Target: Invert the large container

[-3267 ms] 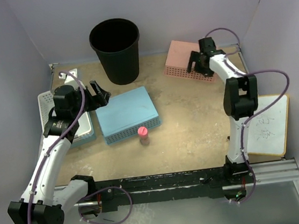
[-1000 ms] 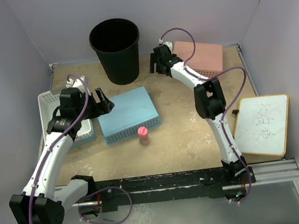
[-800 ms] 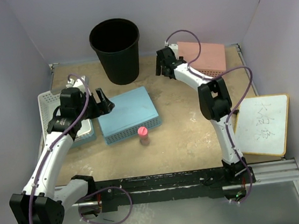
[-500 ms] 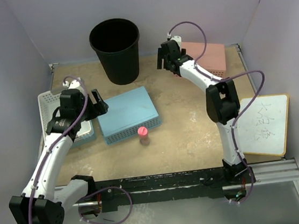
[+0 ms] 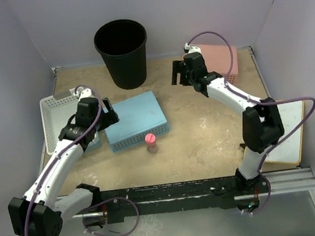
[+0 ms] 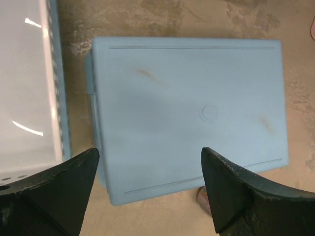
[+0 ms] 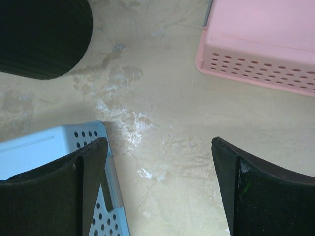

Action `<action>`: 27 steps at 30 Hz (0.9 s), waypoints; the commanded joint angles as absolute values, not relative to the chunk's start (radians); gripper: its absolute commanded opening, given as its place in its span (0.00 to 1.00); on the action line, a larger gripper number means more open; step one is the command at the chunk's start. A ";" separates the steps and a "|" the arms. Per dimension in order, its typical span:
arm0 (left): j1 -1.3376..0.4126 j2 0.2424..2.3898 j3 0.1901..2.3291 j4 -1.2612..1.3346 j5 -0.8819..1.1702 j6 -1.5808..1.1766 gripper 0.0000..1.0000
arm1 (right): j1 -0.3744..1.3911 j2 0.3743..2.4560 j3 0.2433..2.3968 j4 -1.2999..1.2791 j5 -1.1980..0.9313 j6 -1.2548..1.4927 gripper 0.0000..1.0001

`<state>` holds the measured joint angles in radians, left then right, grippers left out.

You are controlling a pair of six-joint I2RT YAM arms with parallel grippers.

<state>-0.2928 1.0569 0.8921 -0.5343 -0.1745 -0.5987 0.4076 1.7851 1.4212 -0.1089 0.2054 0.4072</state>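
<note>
1. The large container point(image 5: 121, 51) is standing upright, far back on the bench point(image 5: 204, 124).
2. The right hand point(image 5: 179, 73) is hovering near it, wide and empty; the left hand point(image 5: 109, 112), also wide, is hanging over the blue basket point(image 5: 135, 119).
3. I think the right hand should be gripping the rolled rim point(image 5: 146, 36) firmly before tipping.

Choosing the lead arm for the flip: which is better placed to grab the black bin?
Right, probably. Right fingers open, facing the black bin across the table. Left fingers point down at the blue basket; no bin in that view.
</note>
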 commanded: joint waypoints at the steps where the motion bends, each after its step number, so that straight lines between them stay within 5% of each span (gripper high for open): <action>1: -0.388 1.062 0.929 -0.447 -0.303 -0.699 0.82 | 0.409 1.682 1.336 -0.071 0.195 0.391 0.88; 7: -0.413 1.131 0.921 -0.480 -0.516 -0.782 0.82 | 0.409 1.604 1.238 -0.056 0.200 0.401 0.88; 27: -0.354 1.282 0.877 -0.355 -0.484 -0.774 0.82 | 0.408 1.691 1.319 -0.156 0.061 0.299 0.88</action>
<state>-0.3946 1.2644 0.8875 -0.4210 -0.4664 -0.7670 0.4072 1.6573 1.2491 -0.1299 0.1268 0.3466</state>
